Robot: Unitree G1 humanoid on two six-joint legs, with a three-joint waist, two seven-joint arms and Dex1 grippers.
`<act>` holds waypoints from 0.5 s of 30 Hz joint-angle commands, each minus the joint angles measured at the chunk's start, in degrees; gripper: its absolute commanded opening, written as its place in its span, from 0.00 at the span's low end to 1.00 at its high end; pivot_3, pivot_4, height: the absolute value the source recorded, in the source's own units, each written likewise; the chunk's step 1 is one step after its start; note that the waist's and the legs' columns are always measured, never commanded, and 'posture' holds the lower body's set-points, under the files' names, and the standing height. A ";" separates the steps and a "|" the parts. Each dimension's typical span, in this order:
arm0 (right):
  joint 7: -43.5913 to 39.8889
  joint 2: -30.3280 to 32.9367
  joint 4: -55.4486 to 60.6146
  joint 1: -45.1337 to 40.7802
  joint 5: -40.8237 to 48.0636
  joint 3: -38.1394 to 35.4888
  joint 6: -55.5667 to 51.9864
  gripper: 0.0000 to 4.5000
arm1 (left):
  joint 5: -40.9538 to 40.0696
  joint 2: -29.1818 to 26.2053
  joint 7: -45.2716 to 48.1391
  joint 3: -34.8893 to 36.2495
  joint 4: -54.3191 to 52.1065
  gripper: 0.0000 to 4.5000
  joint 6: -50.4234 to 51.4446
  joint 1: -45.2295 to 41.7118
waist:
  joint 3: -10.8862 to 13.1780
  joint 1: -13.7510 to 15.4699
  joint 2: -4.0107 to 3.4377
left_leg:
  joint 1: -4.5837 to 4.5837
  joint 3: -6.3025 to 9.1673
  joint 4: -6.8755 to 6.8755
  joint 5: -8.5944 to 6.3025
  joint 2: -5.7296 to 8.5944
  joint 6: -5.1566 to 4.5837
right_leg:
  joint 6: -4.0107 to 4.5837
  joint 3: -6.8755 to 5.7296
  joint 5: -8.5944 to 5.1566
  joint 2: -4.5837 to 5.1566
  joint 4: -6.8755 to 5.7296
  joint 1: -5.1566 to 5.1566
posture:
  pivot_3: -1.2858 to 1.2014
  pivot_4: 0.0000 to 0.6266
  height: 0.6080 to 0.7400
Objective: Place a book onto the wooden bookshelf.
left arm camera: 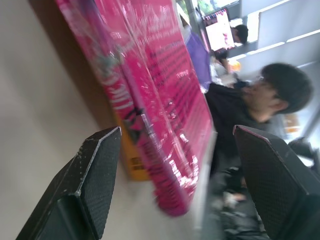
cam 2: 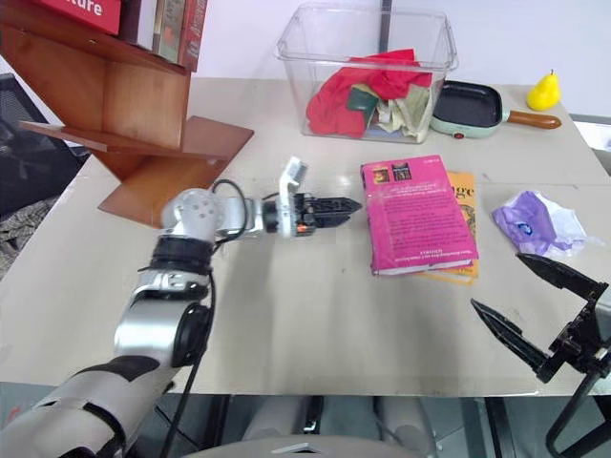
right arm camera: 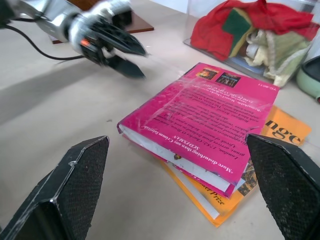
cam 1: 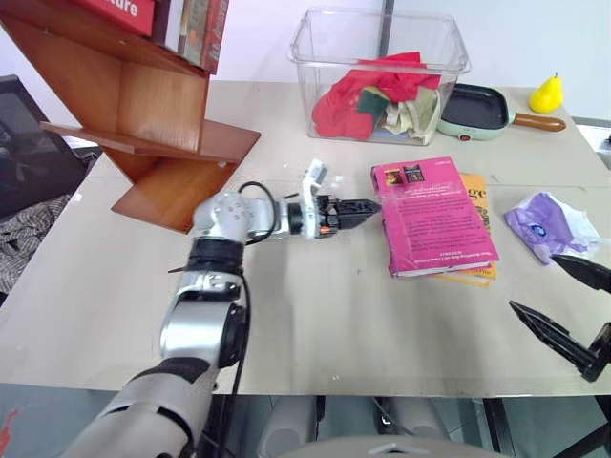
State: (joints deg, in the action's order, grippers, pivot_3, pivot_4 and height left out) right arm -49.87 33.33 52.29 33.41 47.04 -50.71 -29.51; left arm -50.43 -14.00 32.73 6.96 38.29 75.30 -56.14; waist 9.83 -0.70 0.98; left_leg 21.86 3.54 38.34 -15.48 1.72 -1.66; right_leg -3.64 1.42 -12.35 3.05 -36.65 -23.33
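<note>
Toward the counter's [cam 1: 315, 315] right edge the book [cam 1: 431, 215] lies flat on an orange book [cam 1: 477, 196], so the left gripper [cam 1: 368, 206], fingers spread, seemingly lines up on its spine, while the right gripper [cam 2: 535, 305] hangs spread nearby.

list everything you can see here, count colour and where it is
book: 1, magenta-pink, flat on table, on top of orange book
orange book: 1, yellow-orange, under pink one
wooden bookshelf: 1, reddish-brown, table's far left, books on it
plastic bin: 1, clear, far centre, red and green cloths inside
pan: 1, pale green, right of bin
pear: 1, yellow, far right
bag: 1, purple-white, right of books
table: 1, beige
person: 1, dark-haired, background
left gripper: fingers open, beside pink book
right gripper: fingers open, near right edge
</note>
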 commanded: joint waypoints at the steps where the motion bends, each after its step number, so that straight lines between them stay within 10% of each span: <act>1: 3.23 -0.79 4.27 2.27 1.46 -1.40 1.90 0.98 | 2.60 3.20 -0.10 3.97 12.05 0.82 -4.32 -4.87 | 0.00 0.04 0.00 | 0.01 -0.01 -0.02 0.00 0.00 0.01 | 0.00 0.02 0.00 0.00 0.00 -0.04 | 0.52 0.24 1.00; 10: 6.41 -2.20 6.94 9.92 4.03 -4.14 5.20 0.98 | 11.90 9.41 6.06 5.17 27.43 0.82 -16.56 -9.75 | 0.06 0.75 0.11 | 0.15 0.00 -0.04 0.00 -0.02 0.02 | -0.02 0.02 -0.01 0.10 0.03 -0.12 | 0.52 0.24 1.00; 15: 7.18 -2.29 7.17 12.11 3.82 -3.66 6.96 1.00 | 13.55 11.33 8.66 7.26 30.04 0.43 -19.75 -10.32 | 0.08 1.30 0.13 | 0.15 -0.01 -0.04 0.00 -0.01 0.01 | -0.05 0.02 -0.03 0.12 0.06 -0.11 | 0.52 0.24 1.00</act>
State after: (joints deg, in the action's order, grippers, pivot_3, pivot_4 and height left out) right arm -43.33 31.16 57.89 44.73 50.06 -52.97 -24.30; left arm -37.32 -3.27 39.29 12.99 67.81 56.31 -65.10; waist 9.91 0.60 1.11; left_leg 22.02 3.53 38.31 -15.49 1.70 -1.65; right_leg -3.70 1.44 -12.38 3.17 -36.59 -23.44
